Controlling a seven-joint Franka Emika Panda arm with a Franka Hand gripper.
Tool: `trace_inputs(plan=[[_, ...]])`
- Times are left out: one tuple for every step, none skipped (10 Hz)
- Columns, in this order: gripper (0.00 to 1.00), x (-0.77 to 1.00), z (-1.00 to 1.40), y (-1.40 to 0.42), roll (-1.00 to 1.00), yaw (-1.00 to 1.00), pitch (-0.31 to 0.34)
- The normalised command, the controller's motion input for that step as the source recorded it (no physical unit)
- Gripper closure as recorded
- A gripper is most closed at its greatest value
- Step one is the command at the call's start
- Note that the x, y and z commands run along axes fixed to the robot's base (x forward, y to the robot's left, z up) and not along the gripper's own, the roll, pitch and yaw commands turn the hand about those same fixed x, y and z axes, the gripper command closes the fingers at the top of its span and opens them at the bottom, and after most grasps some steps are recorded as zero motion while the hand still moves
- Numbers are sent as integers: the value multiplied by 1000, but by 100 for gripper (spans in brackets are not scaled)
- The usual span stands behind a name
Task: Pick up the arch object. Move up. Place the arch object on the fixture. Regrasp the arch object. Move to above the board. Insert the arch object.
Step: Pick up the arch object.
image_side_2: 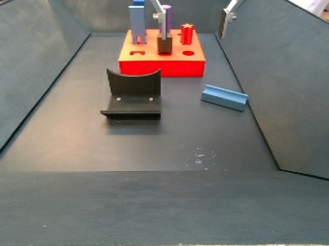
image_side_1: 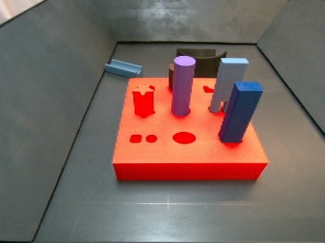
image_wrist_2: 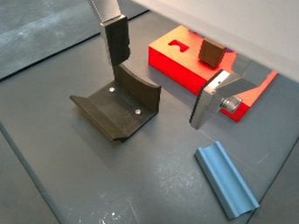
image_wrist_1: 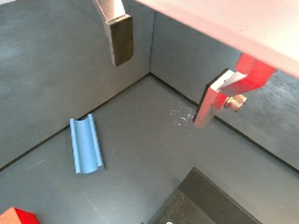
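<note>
One small arch object (image_side_2: 224,96) lies loose on the counter (image_side_2: 154,144) near its side wall, beside the fixture (image_side_2: 133,93), looking light, stiff and smooth, best pinched across its narrow sides, while the hand (image_wrist_2: 163,74) hovers above, spread and empty.

My hand (image_wrist_2: 158,74) hangs high in the air, its two flat silver fingers (image_wrist_1: 121,39) spread wide apart with nothing between them. In both wrist views the dark pads face each other across an empty gap.
</note>
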Motion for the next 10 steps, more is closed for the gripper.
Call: trace_inputs(plan=[[0,51,-180,289,0,0,0],[0,-389,-654,-306,276,551,-114],[0,-240,-811,-237,183,894,-73],[0,-63,-831,-263,151,917,0],[0,-43,-811,-329,143,869,27],[0,-120,-811,-326,160,849,0],[0,-374,-860,-514,220,609,-36],[0,-429,-840,-551,283,437,-21],[0,-580,-740,-560,273,391,-153],[0,-557,-409,-206,0,254,-131]])
